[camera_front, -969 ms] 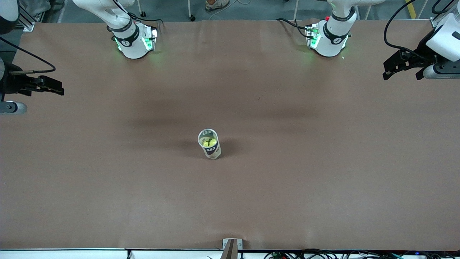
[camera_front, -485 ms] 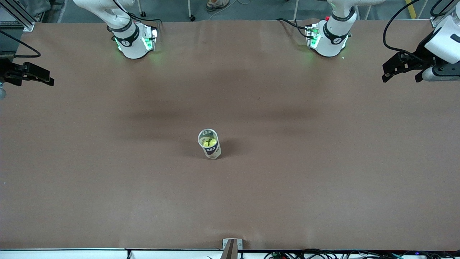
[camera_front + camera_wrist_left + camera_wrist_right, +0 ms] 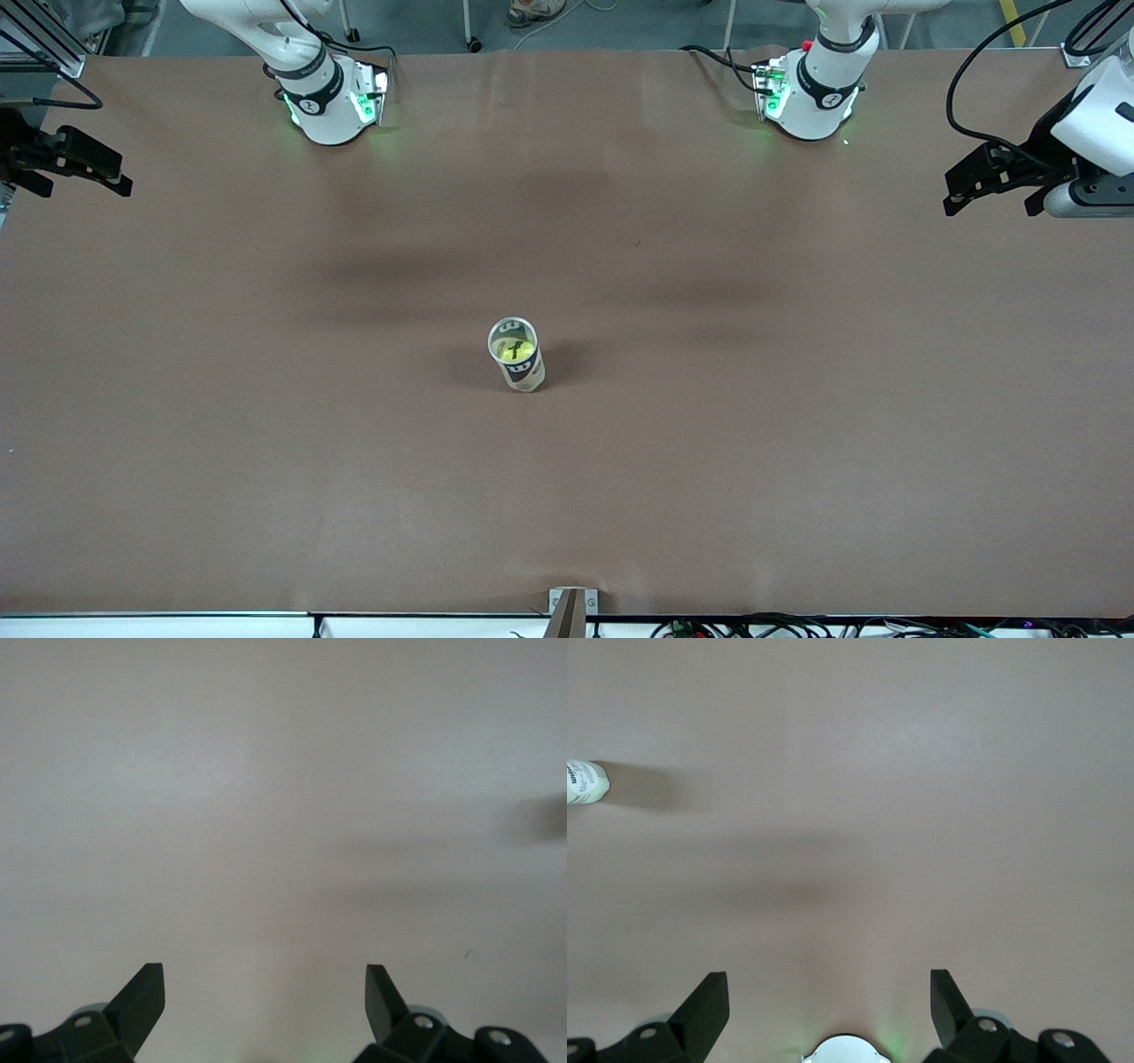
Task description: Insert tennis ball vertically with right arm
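A clear tennis ball can [image 3: 523, 372] with a dark label stands upright in the middle of the brown table [image 3: 709, 443]. The yellow tennis ball [image 3: 516, 348] sits inside it, seen through the open top. My right gripper [image 3: 120, 173] hangs open and empty over the table's edge at the right arm's end, well away from the can. The right wrist view shows its open fingers [image 3: 709, 1001] over bare table, with the can [image 3: 585, 782] small at the frame's edge. My left gripper [image 3: 988, 190] waits open and empty over the left arm's end, and its fingers [image 3: 146, 992] frame only bare table.
The two arm bases [image 3: 328, 102] [image 3: 811, 97] stand with green lights along the table edge farthest from the front camera. The right arm's base [image 3: 843, 1051] also shows between the right gripper's fingers. A small bracket [image 3: 571, 607] sits at the nearest edge.
My right gripper has drawn away toward the right arm's end of the table and toward the robots' edge. The left gripper has barely shifted. The can and ball have not moved.
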Available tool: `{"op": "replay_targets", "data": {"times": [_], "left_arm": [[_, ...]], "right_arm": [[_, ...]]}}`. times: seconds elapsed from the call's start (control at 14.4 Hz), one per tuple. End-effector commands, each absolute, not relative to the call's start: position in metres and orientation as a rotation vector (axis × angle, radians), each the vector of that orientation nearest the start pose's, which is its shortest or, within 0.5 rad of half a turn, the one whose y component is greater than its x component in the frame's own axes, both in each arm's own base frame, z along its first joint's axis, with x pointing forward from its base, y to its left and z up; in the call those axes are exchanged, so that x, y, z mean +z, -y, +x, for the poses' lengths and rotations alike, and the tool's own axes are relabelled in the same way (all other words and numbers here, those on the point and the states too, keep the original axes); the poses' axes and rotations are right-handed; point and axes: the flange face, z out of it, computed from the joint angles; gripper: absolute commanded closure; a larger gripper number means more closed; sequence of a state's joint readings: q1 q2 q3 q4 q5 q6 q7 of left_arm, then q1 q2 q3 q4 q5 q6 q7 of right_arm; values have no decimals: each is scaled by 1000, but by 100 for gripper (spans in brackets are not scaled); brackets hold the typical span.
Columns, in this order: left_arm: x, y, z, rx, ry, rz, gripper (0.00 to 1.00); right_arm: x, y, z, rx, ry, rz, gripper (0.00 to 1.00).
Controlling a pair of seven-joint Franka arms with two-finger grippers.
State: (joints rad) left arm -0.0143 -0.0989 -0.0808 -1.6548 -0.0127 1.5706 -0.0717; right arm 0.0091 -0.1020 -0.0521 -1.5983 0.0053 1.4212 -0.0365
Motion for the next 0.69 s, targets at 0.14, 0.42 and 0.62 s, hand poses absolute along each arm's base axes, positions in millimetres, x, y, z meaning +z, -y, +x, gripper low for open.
{"op": "replay_targets", "data": {"times": [0.14, 0.42, 0.62], "left_arm": [[649, 50, 523, -32, -47, -3128, 0], [648, 51, 522, -18, -49, -3127, 0], [649, 50, 522, -20, -45, -3129, 0]], "right_arm": [[658, 24, 500, 83, -7, -3124, 0], [660, 6, 497, 96, 42, -3128, 0], [661, 1, 497, 89, 52, -3130, 0]]}}
